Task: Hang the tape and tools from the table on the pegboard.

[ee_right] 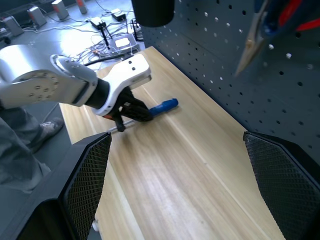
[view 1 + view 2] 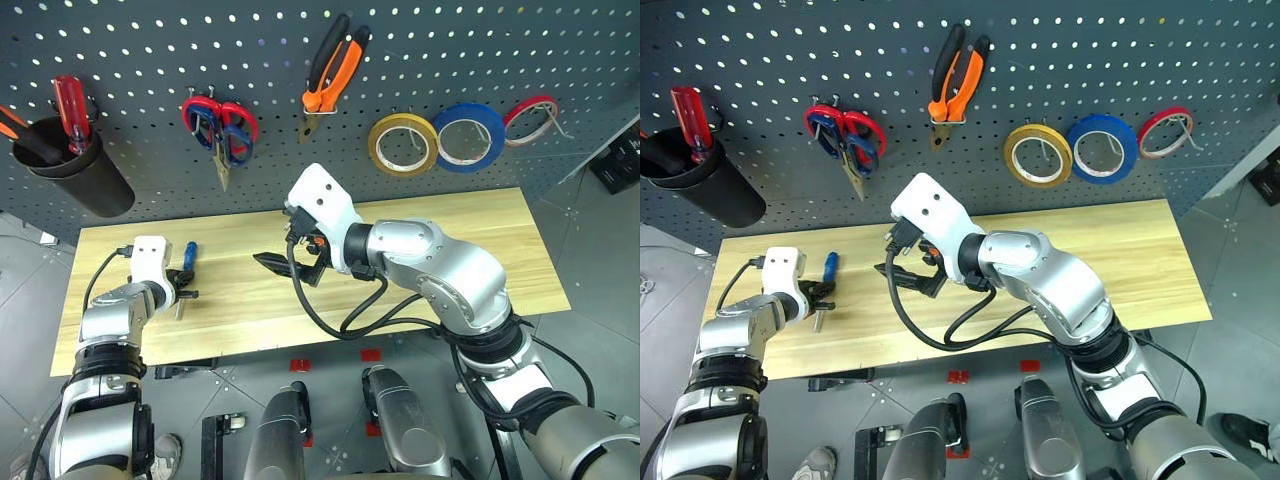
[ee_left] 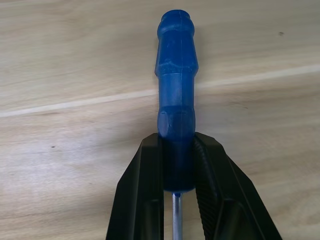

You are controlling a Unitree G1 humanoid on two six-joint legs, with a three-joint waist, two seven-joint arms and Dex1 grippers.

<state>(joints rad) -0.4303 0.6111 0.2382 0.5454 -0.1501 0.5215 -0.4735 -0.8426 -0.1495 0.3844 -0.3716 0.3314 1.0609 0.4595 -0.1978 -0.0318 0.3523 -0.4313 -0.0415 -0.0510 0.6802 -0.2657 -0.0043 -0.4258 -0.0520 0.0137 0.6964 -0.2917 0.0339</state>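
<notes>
**Left end effector pinches the blue screwdriver at the table's left end**

The left end effector (image 2: 183,283) is pressed onto the blue-handled screwdriver (image 3: 176,100), gripping the handle's base where the steel shaft begins; the tool is held above the table (image 2: 470,250), near its left edge. The right end effector (image 2: 908,277) hangs over the table's middle, its 2 fingers spread wide and holding nothing. The planks to the right lie bare.

On the pegboard (image 2: 150,60) hang the scissors (image 2: 222,128), the pliers (image 2: 333,72) and the yellow tape (image 2: 403,144). The scissors overlap a red-handled pair, so their outlines are hard to separate. No legible writing.
</notes>
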